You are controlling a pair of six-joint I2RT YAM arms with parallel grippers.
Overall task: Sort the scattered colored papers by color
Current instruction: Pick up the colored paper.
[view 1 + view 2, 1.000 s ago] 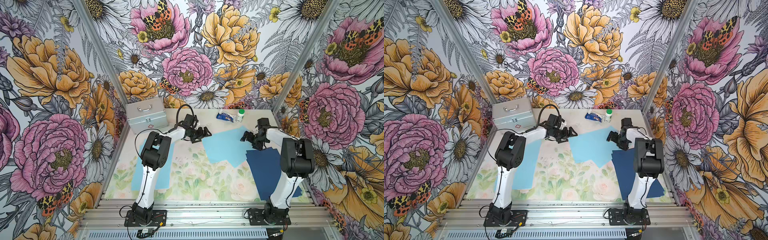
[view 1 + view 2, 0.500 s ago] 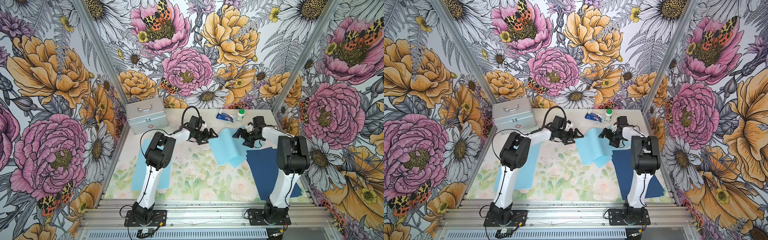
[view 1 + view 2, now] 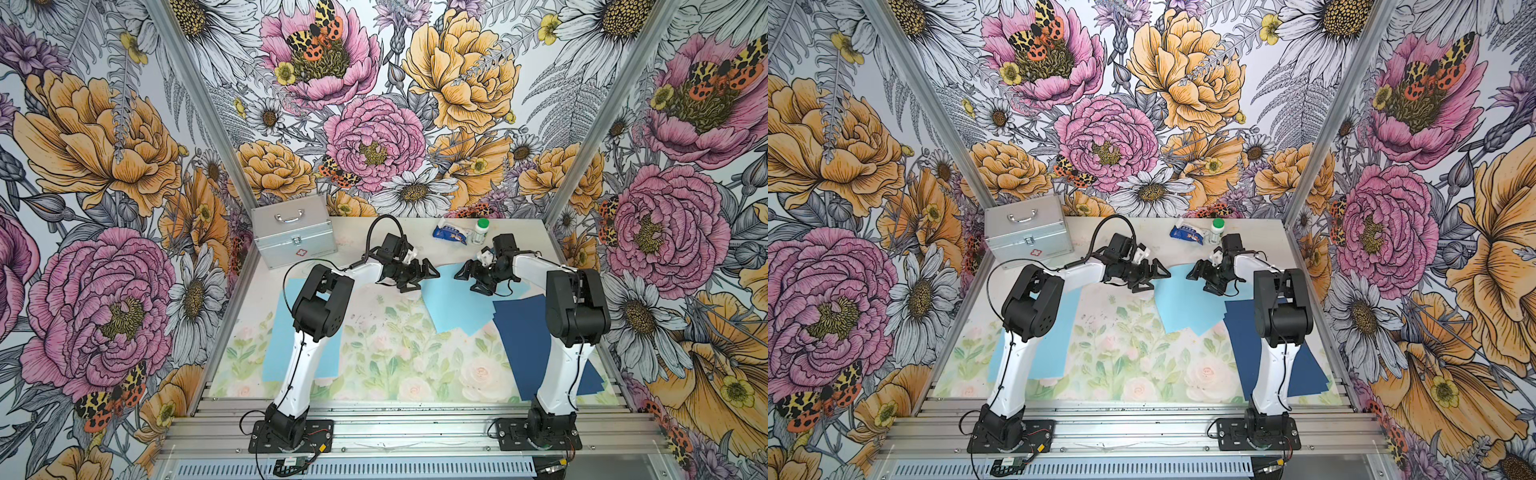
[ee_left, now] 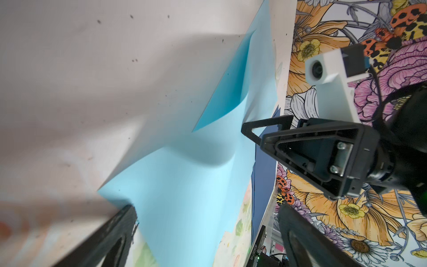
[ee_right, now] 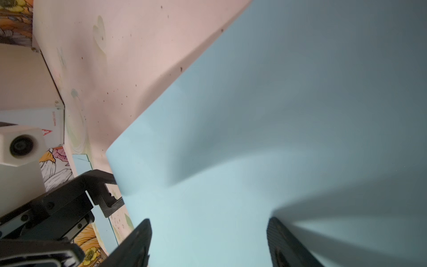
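Observation:
A light sky blue paper (image 3: pixel 453 305) (image 3: pixel 1183 309) lies mid-table, buckled upward between my two grippers. My left gripper (image 3: pixel 426 272) (image 4: pixel 208 233) is open at its left edge, one fingertip (image 4: pixel 124 219) against the sheet's corner (image 4: pixel 184 185). My right gripper (image 3: pixel 465 277) (image 5: pixel 208 242) is open over the same sheet's far right part (image 5: pixel 254 138), a finger on each side. A dark navy paper (image 3: pixel 525 332) (image 3: pixel 1241 332) lies flat at the right, partly under the right arm. Another light blue paper (image 3: pixel 280 332) lies at the left, partly hidden by the left arm.
A silver case (image 3: pixel 295 235) stands at the back left. A blue-and-white packet (image 3: pixel 451 235) and a small green-capped bottle (image 3: pixel 481 232) sit at the back, just behind the right gripper. Flowered walls close in on three sides of the table.
The left gripper moved right and the right gripper moved left, toward each other. The middle light blue paper has been squeezed narrower and buckled. The right jaws have narrowed a little.

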